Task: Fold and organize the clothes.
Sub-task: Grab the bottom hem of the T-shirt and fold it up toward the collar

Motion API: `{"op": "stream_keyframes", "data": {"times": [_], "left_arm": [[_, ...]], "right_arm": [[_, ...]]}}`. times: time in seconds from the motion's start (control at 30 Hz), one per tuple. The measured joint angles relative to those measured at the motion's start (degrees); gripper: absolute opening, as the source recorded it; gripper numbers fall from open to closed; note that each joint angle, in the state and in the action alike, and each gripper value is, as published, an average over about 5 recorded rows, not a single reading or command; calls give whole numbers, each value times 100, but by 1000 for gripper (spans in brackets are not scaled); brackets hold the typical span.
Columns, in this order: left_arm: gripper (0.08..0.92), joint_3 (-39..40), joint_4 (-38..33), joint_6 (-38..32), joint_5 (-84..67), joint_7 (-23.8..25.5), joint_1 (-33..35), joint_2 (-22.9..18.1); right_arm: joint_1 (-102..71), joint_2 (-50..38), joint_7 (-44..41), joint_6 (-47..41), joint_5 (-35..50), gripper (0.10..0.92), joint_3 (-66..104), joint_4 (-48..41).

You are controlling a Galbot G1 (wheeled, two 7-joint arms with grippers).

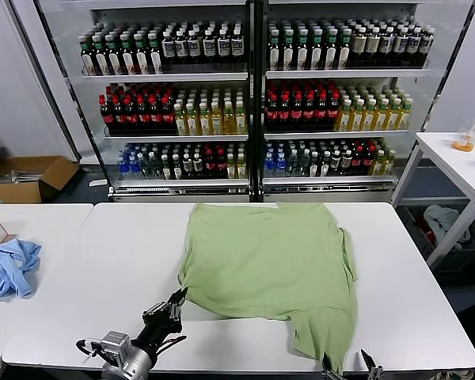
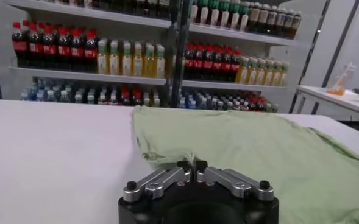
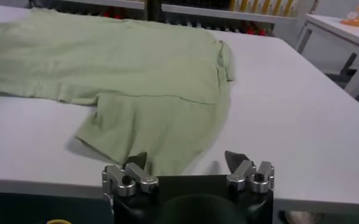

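A light blue garment (image 1: 10,267) is lying crumpled on the neighbouring white desk (image 1: 47,226) at the left. Behind, a glass-fronted cooler (image 1: 253,95) is displaying rows of bottled drinks (image 1: 166,111), and a cardboard box (image 1: 33,176) is sitting on the floor beside it.

Soft matt cloth polo shirt (image 1: 269,261) (faintly creased) on smooth white table (image 1: 412,301)

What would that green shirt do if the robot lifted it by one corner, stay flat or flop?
The green shirt would probably flop and drape: it lies limp on the table, with soft wrinkles and one part trailing toward the near edge. It looks thin, so likely light. Pushed, it would probably bunch rather than slide whole.
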Motion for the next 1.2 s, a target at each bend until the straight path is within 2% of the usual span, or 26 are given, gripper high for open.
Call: {"op": "stream_keyframes", "data": {"times": [0.63, 0.73, 1.2], "left_arm": [[128, 22, -168, -66, -66, 43, 59, -8], [128, -18, -190, -104, -127, 49, 31, 20], [128, -165, -1, -146, -539, 47, -231, 196]], "right_arm": [[78, -91, -221, 163, 246, 140, 103, 137], [155, -194, -271, 246, 337, 105, 296, 257], [1286, -1001, -311, 318, 1171, 105, 923, 103]]}}
